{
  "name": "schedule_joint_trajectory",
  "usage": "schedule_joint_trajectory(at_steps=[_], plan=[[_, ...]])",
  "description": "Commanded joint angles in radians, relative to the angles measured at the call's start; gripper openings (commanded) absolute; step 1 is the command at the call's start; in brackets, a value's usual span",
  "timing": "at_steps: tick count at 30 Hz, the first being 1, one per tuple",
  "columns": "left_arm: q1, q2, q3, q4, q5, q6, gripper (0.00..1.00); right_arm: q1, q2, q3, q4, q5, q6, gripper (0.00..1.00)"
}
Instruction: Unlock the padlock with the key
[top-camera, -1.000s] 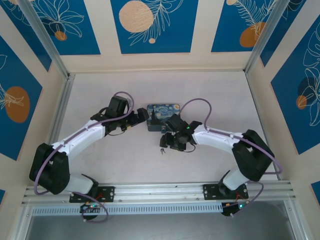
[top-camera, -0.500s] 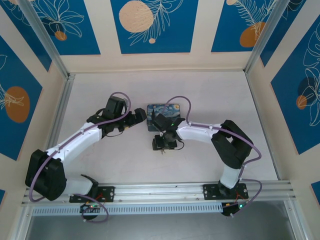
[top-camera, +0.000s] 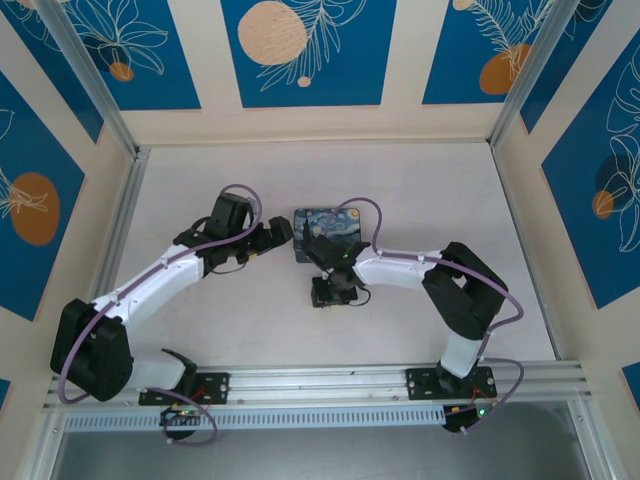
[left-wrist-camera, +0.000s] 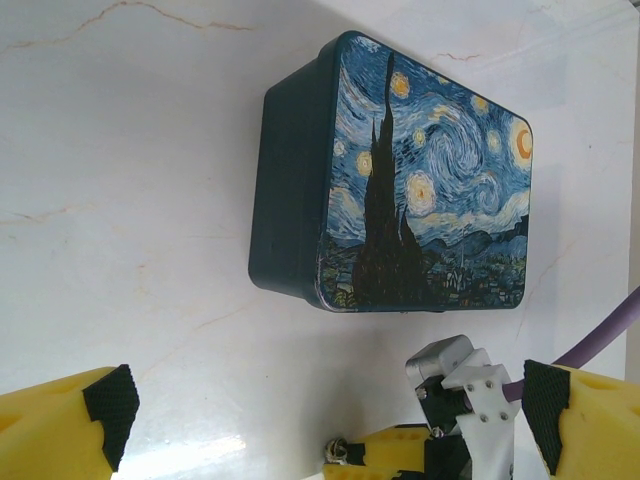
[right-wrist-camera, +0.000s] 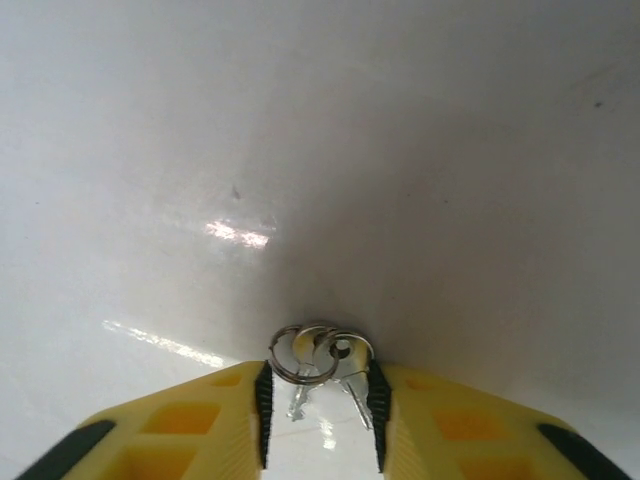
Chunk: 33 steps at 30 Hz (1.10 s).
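"Silvery key (right-wrist-camera: 320, 365) first, on the near side: where does it lie?"

"Flat on the white table (right-wrist-camera: 300, 150). It is on a small ring with a second key, right between the yellow fingers of the right gripper (right-wrist-camera: 320, 400)."

"Is it gripped?"

"The black pads (right-wrist-camera: 264, 410) stand close against the ring on both sides, and the jaws are narrow. Whether they pinch it or merely flank it, I cannot tell."

"And seen from above?"

"That gripper points down at the table near the middle, just on the near side of the tin (left-wrist-camera: 430, 180)."

"What about the tin?"

"It is printed with a blue night-sky painting and sits on the table with its lid on. The left gripper (left-wrist-camera: 325, 410) is just to its left, apart from it. It is released, with its jaws spread wide."

"Farthest back?"

"Cream walls (top-camera: 300, 50) with blue panels, orange discs and white leaf outlines."
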<state>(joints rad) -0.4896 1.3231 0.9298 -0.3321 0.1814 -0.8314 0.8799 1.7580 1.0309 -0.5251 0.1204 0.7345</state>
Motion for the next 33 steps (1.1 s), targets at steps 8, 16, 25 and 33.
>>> schedule_joint_trajectory(at_steps=[8,16,25,33], plan=[[-0.009,0.004,0.008,-0.002,0.010,0.001,1.00,-0.004,-0.068,-0.053,-0.044,0.030,0.031,0.26],[-0.009,0.018,0.022,-0.002,0.013,0.004,1.00,-0.001,-0.208,-0.116,-0.082,0.050,0.059,0.41],[-0.009,0.037,0.030,-0.002,0.020,0.002,1.00,0.011,-0.160,-0.084,-0.130,0.099,0.016,0.67],[-0.008,0.044,0.054,-0.014,0.021,0.011,1.00,0.040,-0.067,-0.032,-0.161,0.146,-0.003,0.68]])
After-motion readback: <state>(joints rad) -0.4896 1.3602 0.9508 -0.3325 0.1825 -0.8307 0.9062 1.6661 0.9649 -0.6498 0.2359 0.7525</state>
